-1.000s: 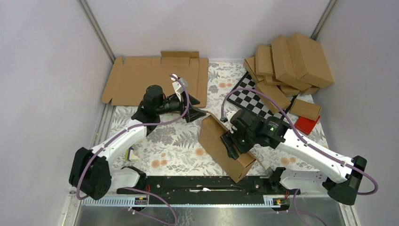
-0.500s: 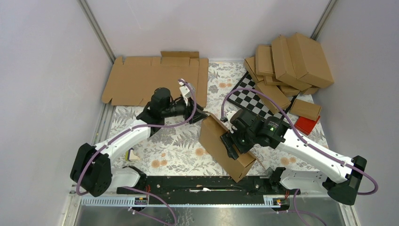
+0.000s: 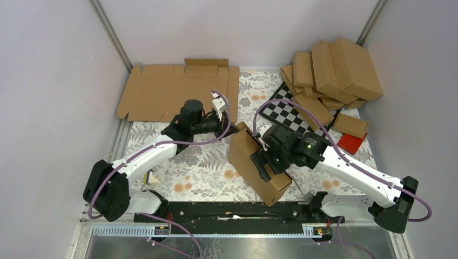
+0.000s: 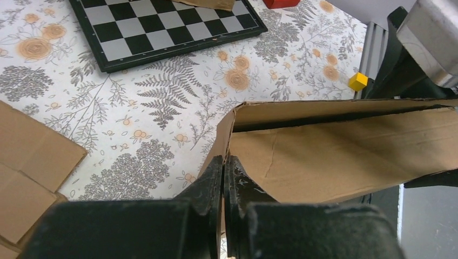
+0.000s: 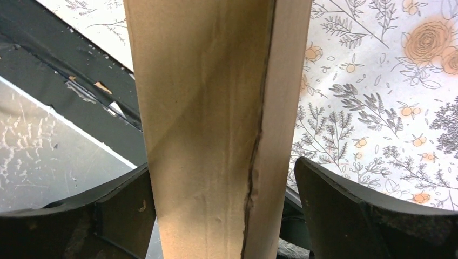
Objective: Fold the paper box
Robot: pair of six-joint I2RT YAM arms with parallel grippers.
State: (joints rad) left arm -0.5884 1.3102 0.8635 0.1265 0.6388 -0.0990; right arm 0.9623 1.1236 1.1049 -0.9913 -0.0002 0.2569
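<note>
Checkered board (image 3: pixel 292 111) behind paper box (image 3: pixel 246 156).

Desk: Lighting?
Photographer: Bright, even, from overhead; the arms (image 3: pixel 146 156) throw only faint, soft shadows on the floral surface (image 3: pixel 200 162).
Desk: And sharpness?
Photographer: Crisp from above. The left end effector (image 4: pixel 223 164) blurs against its lens; in the right wrist view the paper box (image 5: pixel 210 135) looms soft, beside glare on a scratched metal plate (image 5: pixel 43 156).
</note>
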